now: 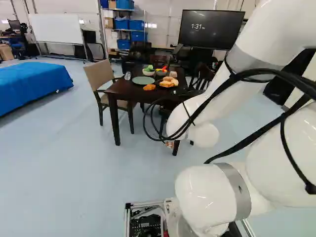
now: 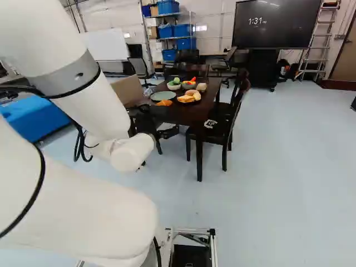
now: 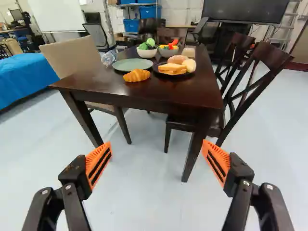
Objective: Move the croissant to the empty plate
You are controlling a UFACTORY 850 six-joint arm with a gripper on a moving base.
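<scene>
Wrist view: claw [image 2: 158, 120] apart, table [image 3: 192, 91] ahead, chair [image 3: 273, 59] alongside; bottle [image 3: 109, 58], bowls [image 3: 146, 53], bread plate [image 3: 156, 70] nr croissant [image 3: 137, 75] & green plate [image 3: 132, 64].

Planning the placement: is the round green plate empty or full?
Empty: the green plate shows a bare surface; the golden croissant lies nearer, on the dark wooden table.

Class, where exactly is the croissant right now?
In the wrist view, the croissant lies on the table, just on the near side of the green plate and beside the dark plate of bread.
</scene>
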